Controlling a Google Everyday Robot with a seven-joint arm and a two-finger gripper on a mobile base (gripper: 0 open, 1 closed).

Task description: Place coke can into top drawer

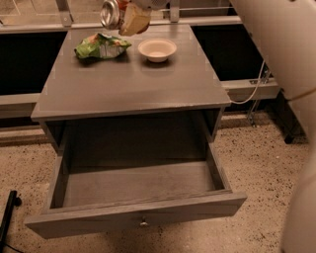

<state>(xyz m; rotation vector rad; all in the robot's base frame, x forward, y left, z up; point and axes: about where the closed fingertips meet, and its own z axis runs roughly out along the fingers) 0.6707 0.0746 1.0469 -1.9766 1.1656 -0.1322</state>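
The coke can (110, 13) is held tilted at the top edge of the camera view, its silver end facing me and a bit of red showing behind it. My gripper (126, 15) is shut on it, one tan finger (135, 20) against its right side. It hangs above the back of the grey cabinet top (128, 84), over the chip bag and bowl. The top drawer (133, 210) stands pulled out below, nothing inside it, with its small knob (143, 223) on the front.
A green chip bag (101, 47) and a white bowl (157, 49) sit at the back of the cabinet top. My white arm (286, 44) fills the right edge. A white cable (249, 96) hangs right of the cabinet. The floor is speckled.
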